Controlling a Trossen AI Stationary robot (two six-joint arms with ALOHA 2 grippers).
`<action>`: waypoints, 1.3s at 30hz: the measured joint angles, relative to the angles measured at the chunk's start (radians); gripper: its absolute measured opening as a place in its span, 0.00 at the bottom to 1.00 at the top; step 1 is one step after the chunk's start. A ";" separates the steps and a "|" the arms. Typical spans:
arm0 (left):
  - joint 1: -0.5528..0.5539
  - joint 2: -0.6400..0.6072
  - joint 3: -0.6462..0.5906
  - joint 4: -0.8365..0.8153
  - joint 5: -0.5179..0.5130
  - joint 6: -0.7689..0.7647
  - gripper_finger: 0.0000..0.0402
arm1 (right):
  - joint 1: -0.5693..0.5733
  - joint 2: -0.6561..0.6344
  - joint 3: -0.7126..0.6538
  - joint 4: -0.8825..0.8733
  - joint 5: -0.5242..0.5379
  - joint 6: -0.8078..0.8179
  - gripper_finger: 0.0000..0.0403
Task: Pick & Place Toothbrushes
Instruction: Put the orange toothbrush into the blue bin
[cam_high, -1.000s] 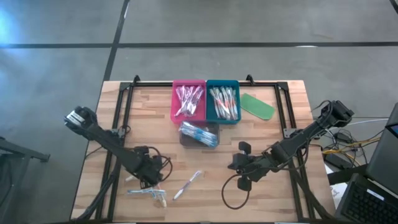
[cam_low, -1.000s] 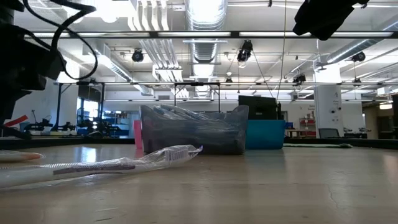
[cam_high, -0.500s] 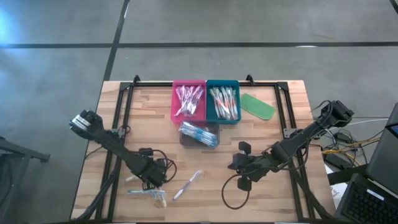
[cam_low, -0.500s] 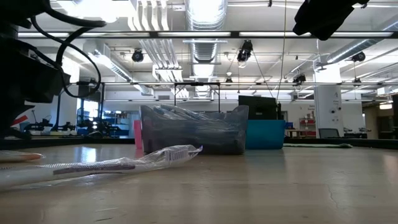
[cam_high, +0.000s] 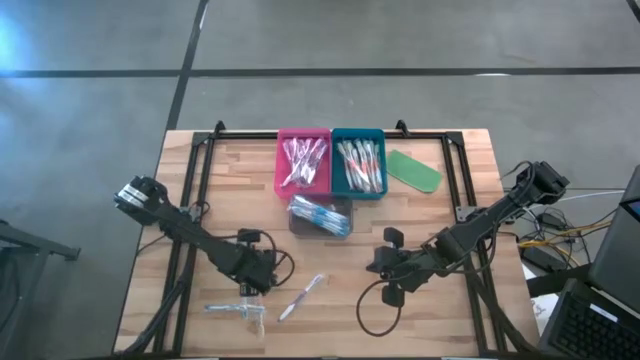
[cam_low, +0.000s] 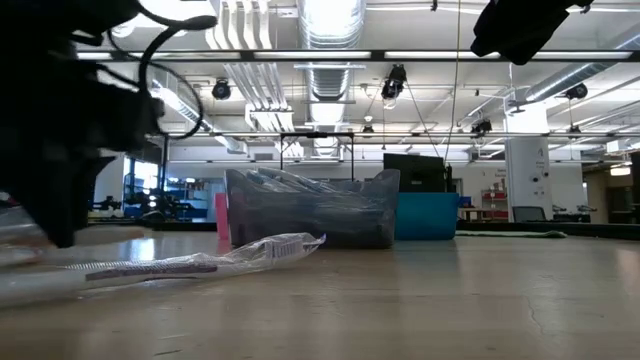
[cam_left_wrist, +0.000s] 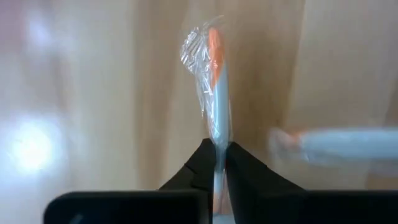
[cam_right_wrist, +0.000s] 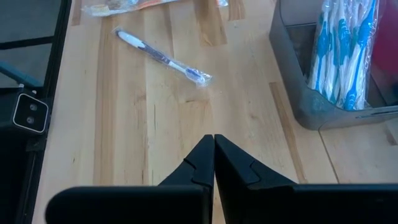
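The left gripper (cam_left_wrist: 219, 163) was found low over the near-left part of the wooden table (cam_high: 450, 180), its jaws pinched on a wrapped orange toothbrush (cam_left_wrist: 217, 93). A second wrapped toothbrush (cam_high: 302, 297) was seen lying loose just beside it. The right gripper (cam_right_wrist: 214, 157) was held above the table's near-right part, jaws pressed together and empty. Further toothbrushes were observed in the pink tray (cam_high: 281, 172), teal tray (cam_high: 379, 165) and grey bin (cam_right_wrist: 292, 81).

On the wooden table (cam_high: 230, 190), a pink tray (cam_high: 303, 162) and teal tray (cam_high: 358, 163) of toothbrushes (cam_high: 305, 160) sit at twelve o'clock, while the left gripper (cam_high: 252, 292) hangs over wrapped brushes at seven o'clock and the right gripper (cam_high: 385, 268) waits at four.
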 joint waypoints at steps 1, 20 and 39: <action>0.007 0.000 0.008 0.001 -0.026 0.023 0.07 | 0.000 0.000 0.000 0.000 0.000 0.000 0.02; 0.035 -0.015 0.352 -0.033 -0.339 0.630 0.07 | 0.000 0.000 0.000 0.000 0.000 0.000 0.02; -0.122 -0.011 0.183 0.343 -1.033 1.854 0.06 | -0.075 0.000 0.000 0.068 0.232 0.065 0.02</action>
